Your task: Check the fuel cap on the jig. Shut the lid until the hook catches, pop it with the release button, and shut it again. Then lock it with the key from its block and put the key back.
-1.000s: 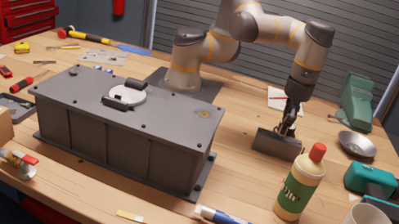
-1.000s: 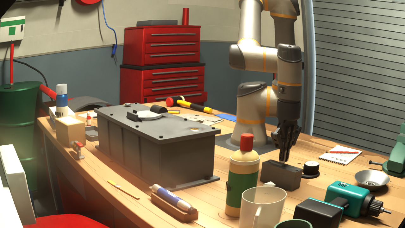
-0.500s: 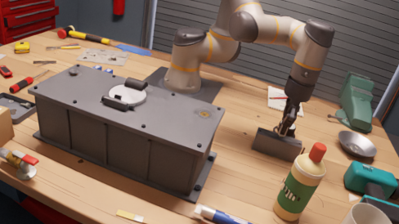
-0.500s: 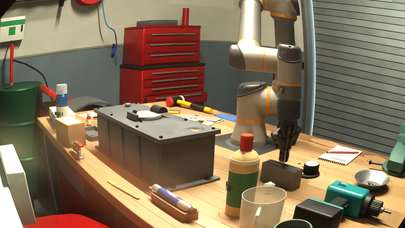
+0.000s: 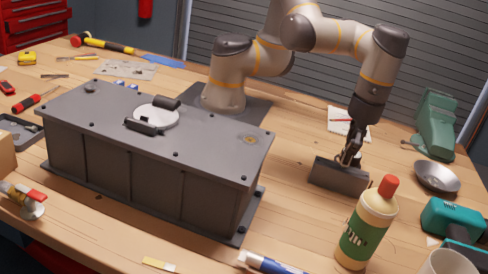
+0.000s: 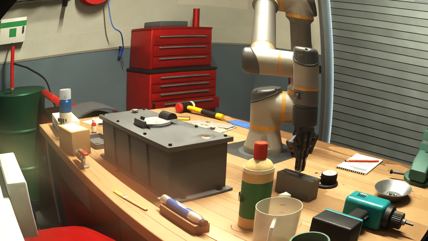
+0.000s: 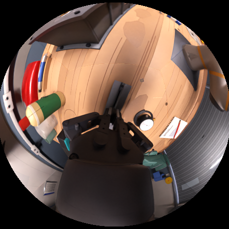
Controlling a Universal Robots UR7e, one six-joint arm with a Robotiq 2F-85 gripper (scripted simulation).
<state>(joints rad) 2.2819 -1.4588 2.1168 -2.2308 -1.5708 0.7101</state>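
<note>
My gripper [image 5: 348,156] [image 6: 299,168] [image 7: 113,117] points straight down onto the top of the dark key block [image 5: 338,176] [image 6: 297,184] [image 7: 118,94], closed on the key, which my fingers hide. The block sits on the bench to the right of the grey jig [image 5: 155,150] [image 6: 163,147]. On the jig's top the round pale lid [image 5: 156,115] [image 6: 157,120] lies flat, with a dark latch bar [image 5: 140,126] at its near edge and a dark hinge barrel [image 5: 166,102] behind it. A brass keyhole [image 5: 250,139] [image 6: 205,137] is set near the jig's right end.
The robot base [image 5: 231,85] stands behind the jig. A glue bottle [image 5: 367,223] [image 6: 256,185], a white mug [image 6: 278,218], a teal drill [image 6: 369,206], a dial gauge [image 6: 328,177] [image 7: 145,122] and a notepad [image 6: 359,163] crowd around the block.
</note>
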